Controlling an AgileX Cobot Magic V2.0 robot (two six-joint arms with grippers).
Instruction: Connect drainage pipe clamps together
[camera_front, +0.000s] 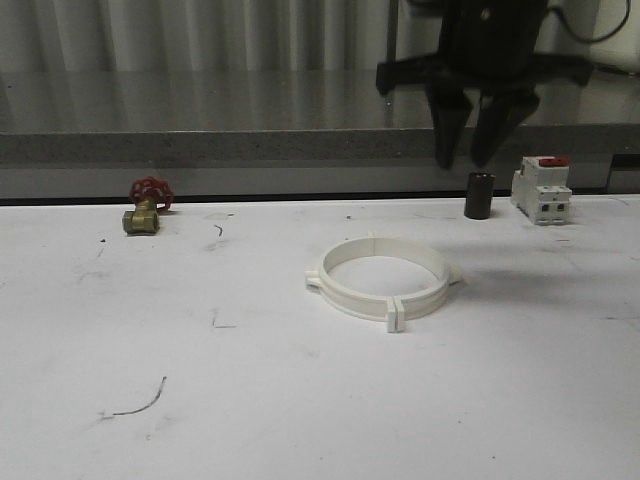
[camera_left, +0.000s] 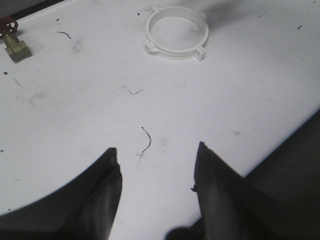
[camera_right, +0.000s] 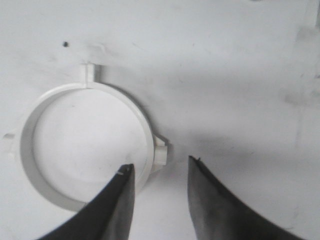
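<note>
While the drainage pipe clamps (camera_front: 380, 278) are lying as one closed ring flat on the white surface (camera_front: 200, 400), the front view is showing the right claw (camera_front: 484, 160) hanging above and behind them, its fingers apart and holding nothing. The ring is sitting below that claw and a little toward the robot's left; a dark cylinder (camera_front: 479, 195) and a red-topped breaker (camera_front: 541, 189) are standing near the claw's far side, a red-handled valve (camera_front: 146, 206) well apart.

From the left wrist, the left claw (camera_left: 157, 165) is half open and empty, with the ring (camera_left: 176, 32) lying well ahead of it.

From the right wrist, the claw (camera_right: 159, 172) is gaping directly over the ring's rim, a joining tab (camera_right: 161, 153) sitting just ahead of the gap between the fingers. I judge the right arm nearer, and the halves look already joined. No containers are present.
</note>
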